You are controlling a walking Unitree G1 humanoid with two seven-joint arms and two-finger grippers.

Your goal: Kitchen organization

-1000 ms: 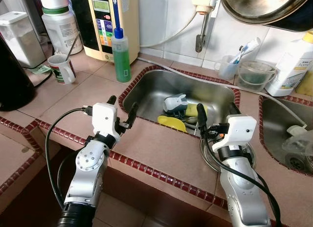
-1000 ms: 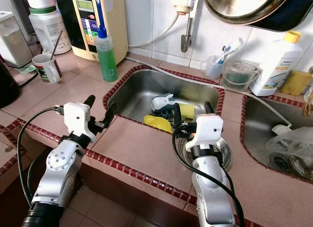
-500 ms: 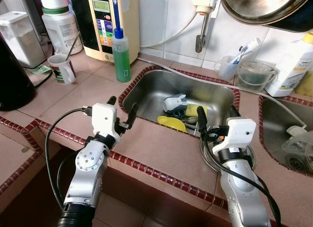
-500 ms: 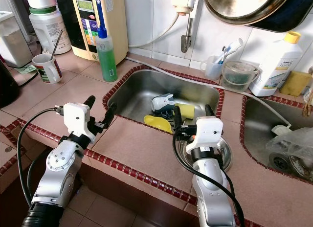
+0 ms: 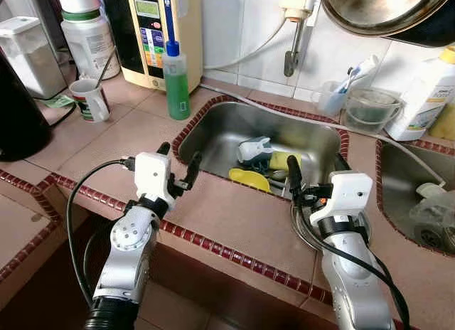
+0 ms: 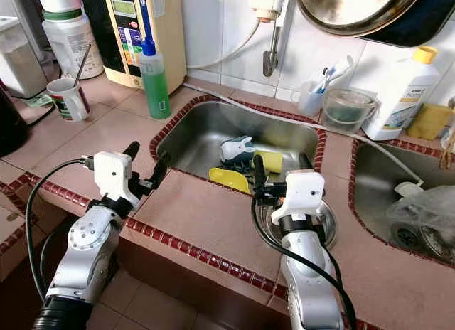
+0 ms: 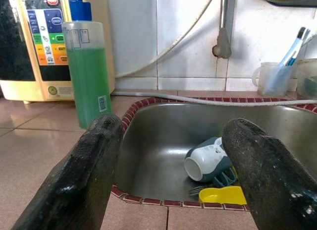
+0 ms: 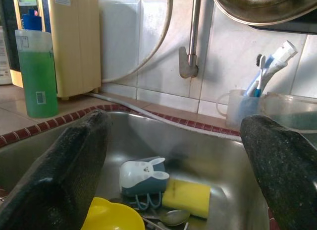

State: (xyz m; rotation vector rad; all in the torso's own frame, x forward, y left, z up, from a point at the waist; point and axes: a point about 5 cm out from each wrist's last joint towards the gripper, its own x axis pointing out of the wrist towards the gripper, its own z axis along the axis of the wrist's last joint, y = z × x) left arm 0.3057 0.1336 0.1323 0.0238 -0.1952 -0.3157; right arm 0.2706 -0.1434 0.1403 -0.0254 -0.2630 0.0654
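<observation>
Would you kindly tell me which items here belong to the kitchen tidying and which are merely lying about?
Belonging to the job:
left gripper and right gripper, both open at the sink's front edge
white mug lying in the sink
yellow sponge
yellow scoop

Lying about:
green soap bottle
toothbrush cup
spoon mug

Two sinks: one [image 5: 213,141] ahead of both hands, a second [image 5: 398,181] out past the right hand [image 5: 313,175]. In the near sink, beyond the spread fingers of the left hand [image 5: 178,159]: one white-and-blue mug [image 5: 254,149], one yellow sponge [image 5: 282,160], one yellow scoop [image 5: 249,178], one spoon [image 8: 171,217]. On the surface: one green bottle [image 5: 176,77], one white bottle [image 5: 426,95], one striped cup [image 5: 91,100], two toothbrushes [image 8: 270,69].
</observation>
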